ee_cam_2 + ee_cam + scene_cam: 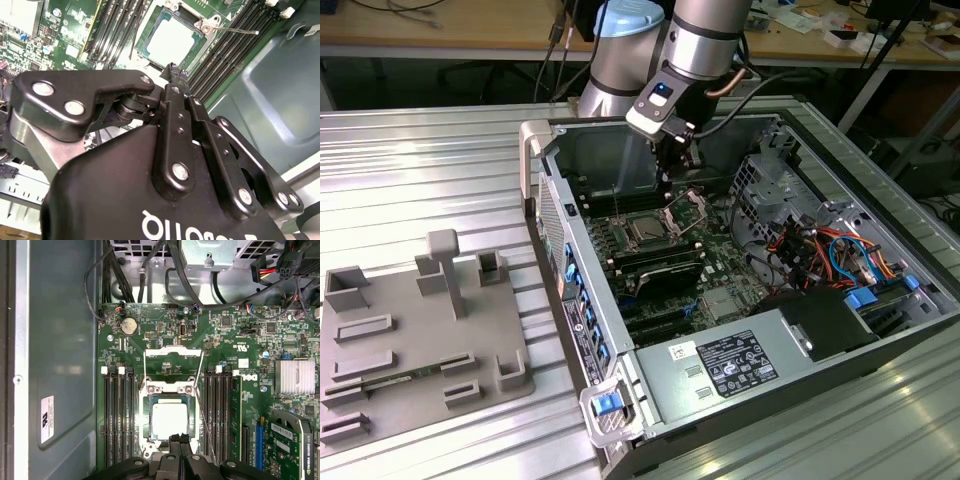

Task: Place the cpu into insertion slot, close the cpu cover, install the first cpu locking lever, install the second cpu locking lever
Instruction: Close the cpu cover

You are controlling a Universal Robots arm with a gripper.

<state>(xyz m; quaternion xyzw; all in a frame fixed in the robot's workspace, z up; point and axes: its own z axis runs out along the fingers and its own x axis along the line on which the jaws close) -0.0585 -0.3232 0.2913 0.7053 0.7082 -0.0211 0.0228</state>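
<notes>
At the exterior view's left, a grey fixture plate [420,330] lies on the ribbed metal table [420,170]. Just beside it stands the open computer case [582,320]. Over the motherboard inside hangs the gripper [672,175]. In both wrist views its fingers [174,440] are pressed together with nothing between them. The cpu [170,420] already sits flat in the insertion slot [147,415], just beyond the fingertips. The cpu cover [172,349] is open, swung away from the chip. To the side of the socket, a thin wire lever [205,422] lies slanted, next to the long memory slots [220,415].
</notes>
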